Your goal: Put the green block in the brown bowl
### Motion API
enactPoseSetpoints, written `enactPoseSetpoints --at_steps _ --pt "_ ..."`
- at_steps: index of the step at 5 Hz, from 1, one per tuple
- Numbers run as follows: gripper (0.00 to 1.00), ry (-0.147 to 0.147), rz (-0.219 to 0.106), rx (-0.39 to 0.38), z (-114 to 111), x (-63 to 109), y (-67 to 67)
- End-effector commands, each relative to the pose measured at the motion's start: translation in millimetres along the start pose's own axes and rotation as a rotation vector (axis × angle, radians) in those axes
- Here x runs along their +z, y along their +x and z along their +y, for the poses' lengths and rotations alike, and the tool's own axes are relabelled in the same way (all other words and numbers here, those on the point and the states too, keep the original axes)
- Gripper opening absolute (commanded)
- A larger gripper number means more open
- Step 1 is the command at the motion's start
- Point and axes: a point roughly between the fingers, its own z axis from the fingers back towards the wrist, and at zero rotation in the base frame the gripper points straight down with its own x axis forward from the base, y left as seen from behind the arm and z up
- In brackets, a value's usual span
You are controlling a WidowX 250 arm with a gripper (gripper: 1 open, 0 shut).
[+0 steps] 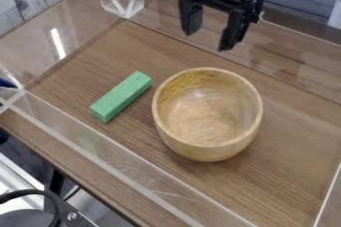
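Your hand (213, 37) is hanging over the far side of the surface (100, 40), fingers spread, gripping nothing — the reach is seemingly just starting. The green block (122, 97) is lying beside the brown bowl (206, 113), outside it; the pick is calling for moving nearer, lowering, then closing across its narrow width.

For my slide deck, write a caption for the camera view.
Open end effector above a wooden table, with the green block beside the brown bowl.
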Motion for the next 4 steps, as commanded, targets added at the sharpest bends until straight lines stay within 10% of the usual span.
enactPoseSetpoints --at_steps 1,4 --pt "1.0 -0.006 0.037 0.023 11.9 -8.7 -3.5" --pt "1.0 0.008 0.068 0.094 51.9 -38.0 -28.6"
